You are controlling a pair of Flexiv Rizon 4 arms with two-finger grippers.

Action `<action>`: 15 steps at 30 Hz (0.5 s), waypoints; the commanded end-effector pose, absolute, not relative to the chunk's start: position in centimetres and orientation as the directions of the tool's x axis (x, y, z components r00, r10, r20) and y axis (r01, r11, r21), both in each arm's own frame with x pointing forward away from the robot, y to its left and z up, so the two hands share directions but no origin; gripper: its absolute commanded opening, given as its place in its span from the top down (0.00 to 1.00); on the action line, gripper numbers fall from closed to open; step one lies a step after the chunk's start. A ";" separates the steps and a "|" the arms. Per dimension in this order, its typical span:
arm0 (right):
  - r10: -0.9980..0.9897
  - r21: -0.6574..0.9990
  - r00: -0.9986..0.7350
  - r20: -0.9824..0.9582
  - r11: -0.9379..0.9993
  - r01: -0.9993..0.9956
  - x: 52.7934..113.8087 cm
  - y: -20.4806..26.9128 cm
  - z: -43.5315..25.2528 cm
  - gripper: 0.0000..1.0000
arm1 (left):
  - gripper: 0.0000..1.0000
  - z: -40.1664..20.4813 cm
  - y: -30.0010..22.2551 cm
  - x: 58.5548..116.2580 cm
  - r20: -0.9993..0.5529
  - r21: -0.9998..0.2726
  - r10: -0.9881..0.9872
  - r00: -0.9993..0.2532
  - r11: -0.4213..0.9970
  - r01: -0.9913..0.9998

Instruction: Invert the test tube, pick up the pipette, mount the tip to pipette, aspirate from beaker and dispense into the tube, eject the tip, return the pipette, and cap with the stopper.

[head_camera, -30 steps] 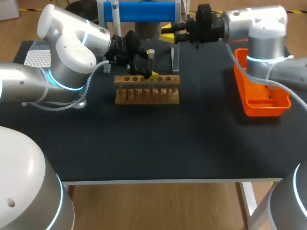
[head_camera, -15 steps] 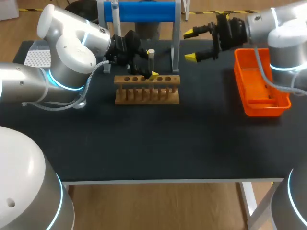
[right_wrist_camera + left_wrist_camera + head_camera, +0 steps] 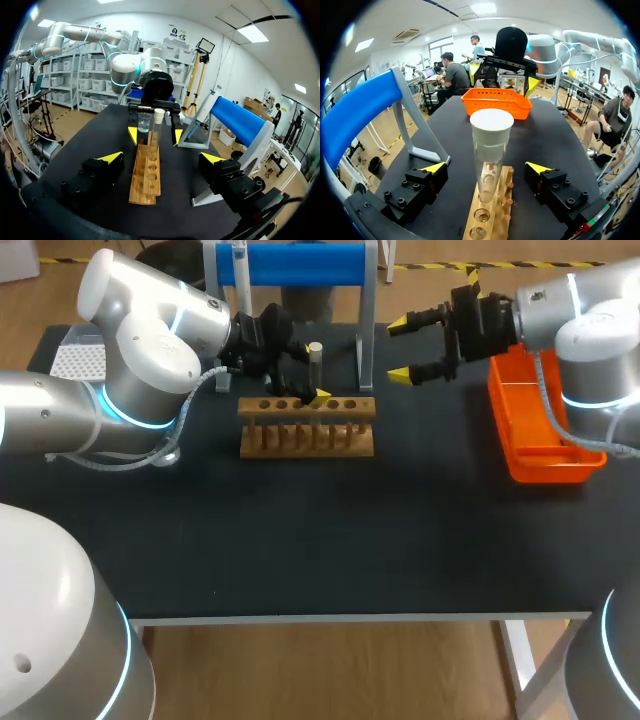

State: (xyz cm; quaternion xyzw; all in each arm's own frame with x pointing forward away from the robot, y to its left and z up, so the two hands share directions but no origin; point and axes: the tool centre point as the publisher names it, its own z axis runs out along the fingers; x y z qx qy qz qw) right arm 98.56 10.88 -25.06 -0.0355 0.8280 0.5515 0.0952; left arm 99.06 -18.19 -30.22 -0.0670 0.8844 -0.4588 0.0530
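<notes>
Head view with both wrist views: test tube upright in the rack, both my grippers open

Head view. The wooden rack [image 3: 307, 428] stands on the black table [image 3: 330, 540], in front of the blue-barred stand [image 3: 290, 262]. The test tube [image 3: 315, 368] stands upright in one of the rack's holes, its top closed by a white stopper [image 3: 315, 347]. My left gripper [image 3: 303, 386] sits at the tube, just above the rack. My right gripper [image 3: 400, 348] hangs above the table between the stand and the orange tray [image 3: 545, 468], well apart from the rack. Its fingers are spread wide and hold nothing.

Left wrist view. My left fingers [image 3: 434, 168] stand apart, one on each side of the tube, with a clear gap on both sides. Neither touches the glass, so the tube rests in the rack alone. The rack runs ahead beneath the tube towards the orange tray, above which my right gripper faces back.

Right wrist view. My right fingers are wide apart and empty, with the rack lying lengthwise ahead of them. The tube rises from the rack's far part, between the two yellow tips of my left gripper. A small glass beaker [image 3: 144, 121] stands well beyond the rack.
</notes>
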 end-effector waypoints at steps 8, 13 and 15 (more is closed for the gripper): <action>0.047 0.906 -0.979 -0.197 0.391 -0.163 98.5 10.9 -25.0 0.00 | 0.00 -30.3 -16.7 98.5 -0.026 -0.793 -0.215 -0.976 0.600 -0.111; 0.047 0.906 -0.979 -0.197 0.391 -0.163 98.5 10.9 -25.0 0.00 | 0.00 -30.4 -15.6 98.4 -0.027 -0.759 -0.252 -0.967 0.635 -0.145; 0.047 0.906 -0.979 -0.197 0.391 -0.163 98.5 10.9 -25.0 0.00 | 0.00 -30.4 -14.9 98.4 -0.028 -0.754 -0.275 -0.961 0.637 -0.160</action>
